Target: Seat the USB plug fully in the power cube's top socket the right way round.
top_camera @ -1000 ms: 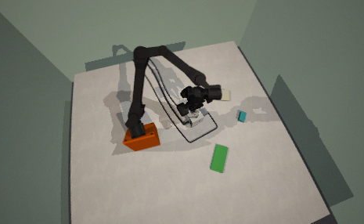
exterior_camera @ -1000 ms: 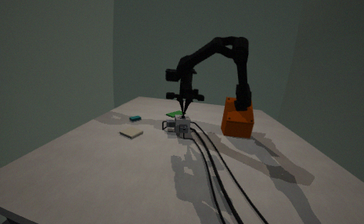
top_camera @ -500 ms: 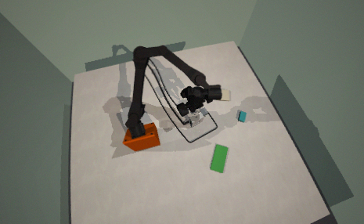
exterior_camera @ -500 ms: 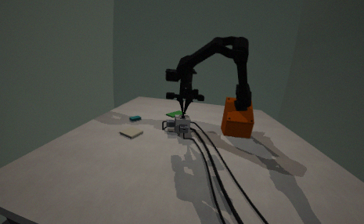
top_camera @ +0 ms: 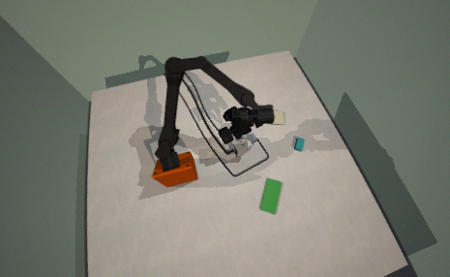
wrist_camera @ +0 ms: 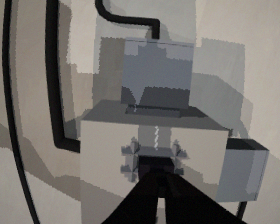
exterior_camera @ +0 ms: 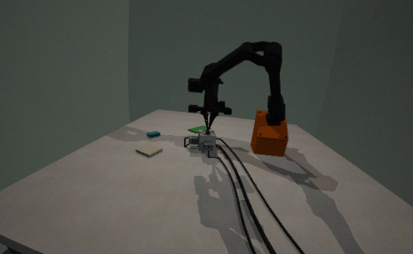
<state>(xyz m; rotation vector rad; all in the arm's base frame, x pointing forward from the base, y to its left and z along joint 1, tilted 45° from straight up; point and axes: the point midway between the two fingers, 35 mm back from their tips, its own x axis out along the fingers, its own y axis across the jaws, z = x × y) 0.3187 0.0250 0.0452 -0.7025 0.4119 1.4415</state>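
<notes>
Left to right in the exterior view, the counter point(top_camera: 172, 228) point(exterior_camera: 127, 195) carries one cream slab point(top_camera: 280, 117) point(exterior_camera: 149, 151) and one teal block point(top_camera: 299, 143) point(exterior_camera: 154, 134), both off to the left of the fingers point(exterior_camera: 213, 120). One green slab point(top_camera: 271, 196) point(exterior_camera: 198, 129) lies behind them. The fingers are nearly together, pinching one dark USB plug point(exterior_camera: 208, 132) point(wrist_camera: 156, 162) at their tips, above the one power cube point(top_camera: 240, 147) point(exterior_camera: 207, 138) point(wrist_camera: 106, 150); its depth and orientation cannot be told. Two grey blocks adjoin the cube's sides, and three black cables point(exterior_camera: 270, 250) point(wrist_camera: 52, 75) run from below the fingers toward the lower right. One orange base point(top_camera: 187, 176) point(exterior_camera: 269, 144) stands right of the fingers.
</notes>
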